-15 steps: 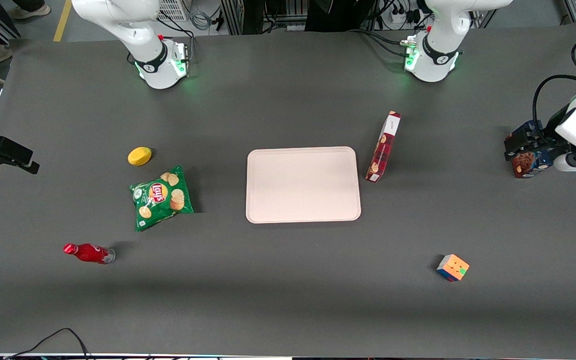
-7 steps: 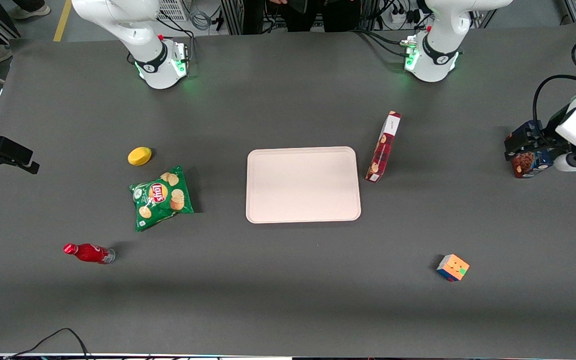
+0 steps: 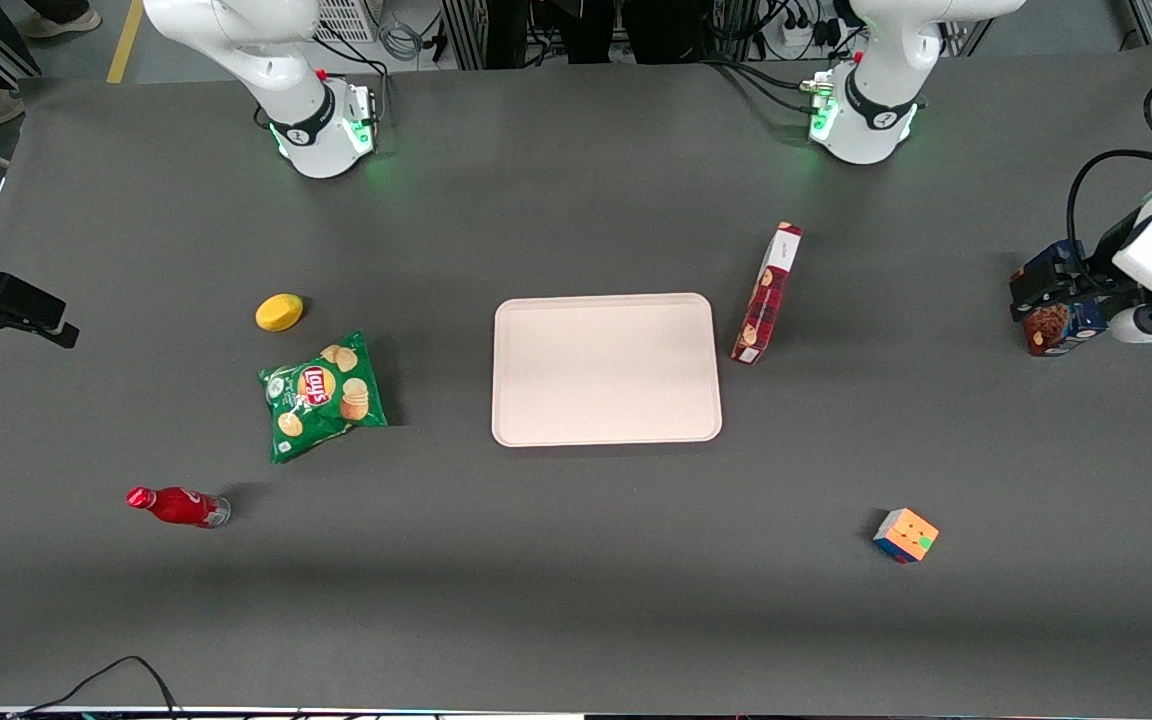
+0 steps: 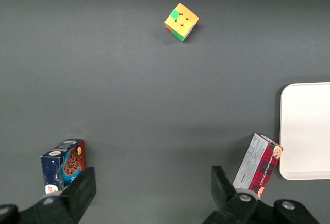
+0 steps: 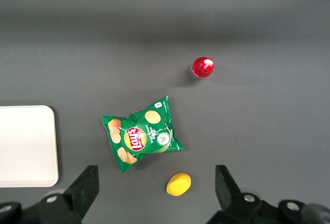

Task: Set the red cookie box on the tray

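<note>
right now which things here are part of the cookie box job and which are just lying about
Job: red cookie box, standing beside the tray; gripper, open, at the working arm's end of the table.

Lying about: blue and brown cookie box, puzzle cube, chips bag, lemon, red bottle.

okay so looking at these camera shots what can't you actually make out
- Gripper, open, above bare table between the two cookie boxes: its body is cut off by the left wrist view's edge; in the front view it sits by the frame edge, its fingers not separable.
- Red cookie box: the white side's text is too small to read.
- Blue and brown cookie box: partly covered by the arm in the front view.
- Tray: cut off by the wrist view's edge.
</note>
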### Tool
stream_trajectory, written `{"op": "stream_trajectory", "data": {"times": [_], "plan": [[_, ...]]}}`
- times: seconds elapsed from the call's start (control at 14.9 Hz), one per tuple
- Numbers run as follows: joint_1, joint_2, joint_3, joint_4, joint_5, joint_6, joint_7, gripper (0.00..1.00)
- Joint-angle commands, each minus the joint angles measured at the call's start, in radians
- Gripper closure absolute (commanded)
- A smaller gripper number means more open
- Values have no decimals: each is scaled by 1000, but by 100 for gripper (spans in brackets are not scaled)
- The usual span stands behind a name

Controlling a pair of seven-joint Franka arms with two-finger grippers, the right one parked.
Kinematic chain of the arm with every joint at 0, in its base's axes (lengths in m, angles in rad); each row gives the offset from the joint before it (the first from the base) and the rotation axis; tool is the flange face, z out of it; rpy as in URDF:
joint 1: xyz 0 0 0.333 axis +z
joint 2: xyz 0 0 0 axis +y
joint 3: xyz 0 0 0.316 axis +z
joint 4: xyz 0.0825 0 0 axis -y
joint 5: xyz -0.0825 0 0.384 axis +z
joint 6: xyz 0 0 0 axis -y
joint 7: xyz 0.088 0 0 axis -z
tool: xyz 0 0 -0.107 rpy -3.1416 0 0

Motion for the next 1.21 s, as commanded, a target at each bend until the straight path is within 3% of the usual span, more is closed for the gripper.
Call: {"op": "stream_trajectory", "data": {"times": [0.0, 0.47, 0.87, 1.01, 1.14], "plan": [[-15, 3, 9, 25, 10, -44, 19, 0], [-20, 3, -126, 39, -2, -125, 2, 0], [-23, 7, -355, 32, -16, -195, -1, 0], [-23, 18, -370, 23, -85, -211, -3, 0], [-24, -8, -372, -44, -92, -196, 6, 0]]}}
